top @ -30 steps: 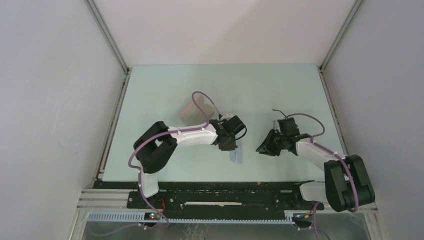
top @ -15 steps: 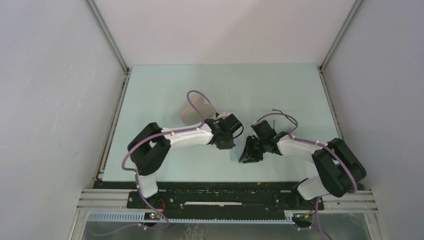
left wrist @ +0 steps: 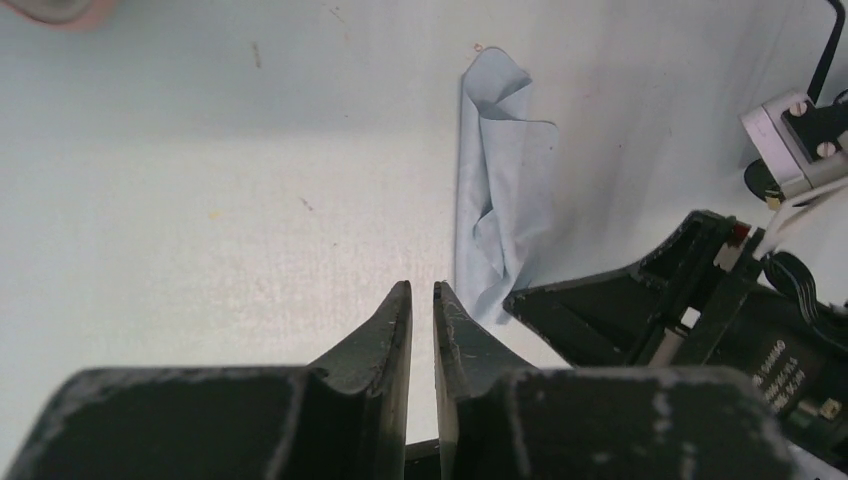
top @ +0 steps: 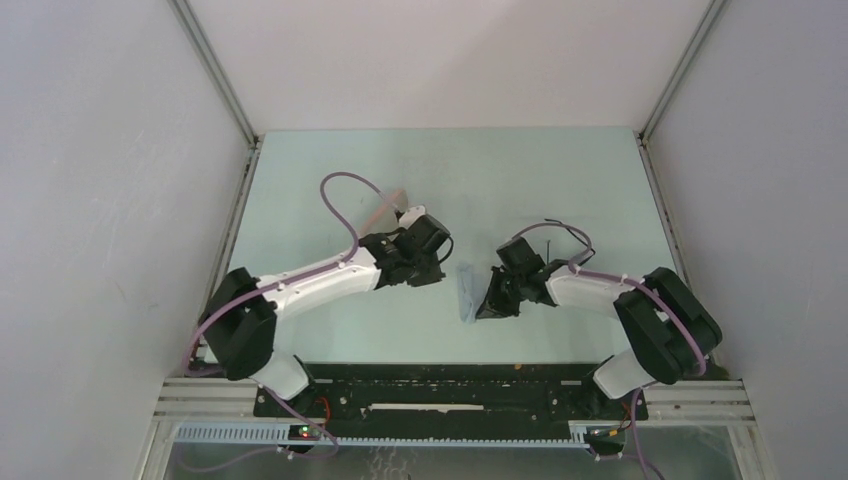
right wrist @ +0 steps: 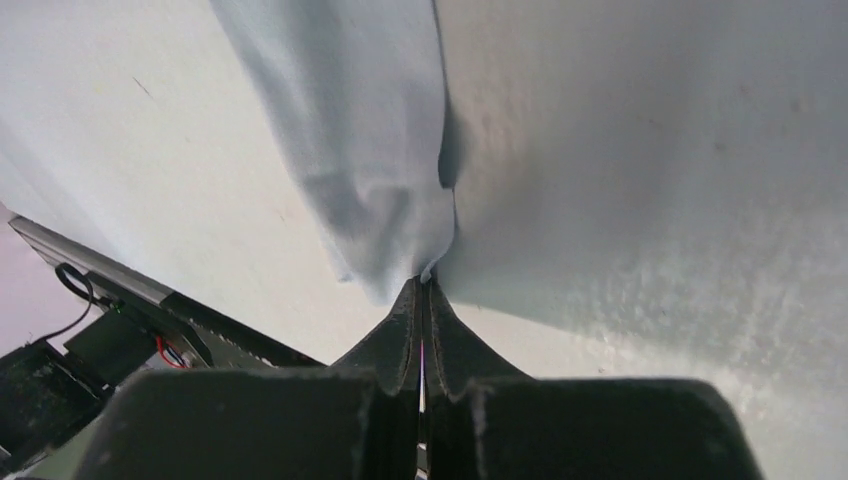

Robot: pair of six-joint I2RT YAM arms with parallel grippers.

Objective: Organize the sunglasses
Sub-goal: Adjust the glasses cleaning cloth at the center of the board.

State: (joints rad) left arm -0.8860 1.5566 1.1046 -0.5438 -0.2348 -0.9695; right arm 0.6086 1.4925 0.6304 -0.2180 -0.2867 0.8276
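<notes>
At the far left we see the pink case [top: 384, 212], partly hidden behind the left arm. Our left gripper [left wrist: 422, 292] hangs over bare table [left wrist: 200, 200], its jaws a slit apart with nothing in them. Next lies the grey-blue cloth [left wrist: 495, 190], crumpled, and our right gripper [right wrist: 424, 284] is clenched on its near end. The sunglasses [top: 548, 227] show only as a thin dark line just behind the right arm
</notes>
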